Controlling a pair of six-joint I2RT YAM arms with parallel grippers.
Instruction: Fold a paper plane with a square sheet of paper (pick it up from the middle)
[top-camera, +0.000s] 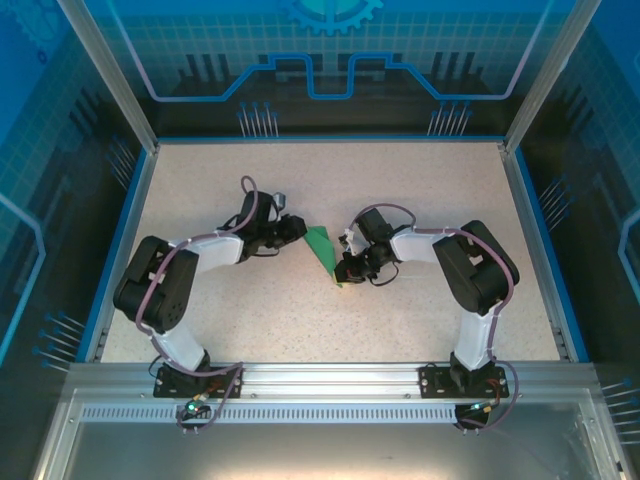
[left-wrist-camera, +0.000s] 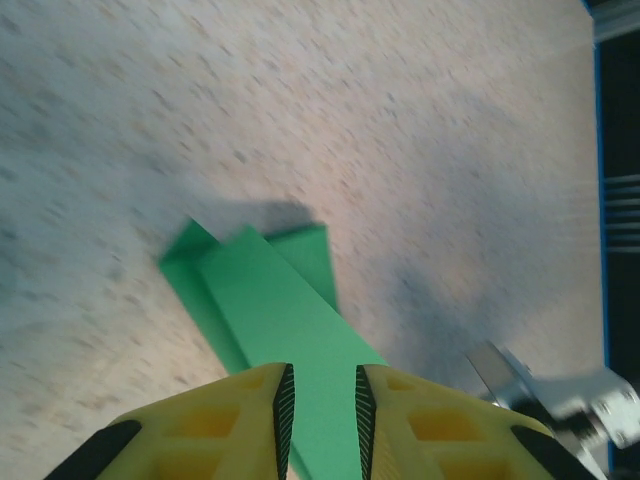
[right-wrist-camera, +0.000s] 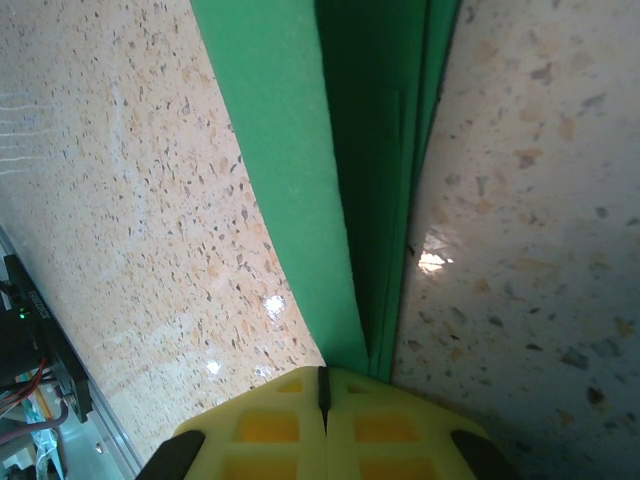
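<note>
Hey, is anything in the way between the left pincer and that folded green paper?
Nothing visible is. The green paper runs straight into the gap between the left pincer's parted fingers, with bare table around it. The right pincer is shut on the paper's other end.

A speckled beige counter (top-camera: 300, 190) is lying inside a blue rim (top-camera: 320, 139). A slotted aluminium rail (top-camera: 330, 375) is running along its near edge, and a blue circuit-patterned back panel (top-camera: 330, 50) is standing at the far side.
</note>
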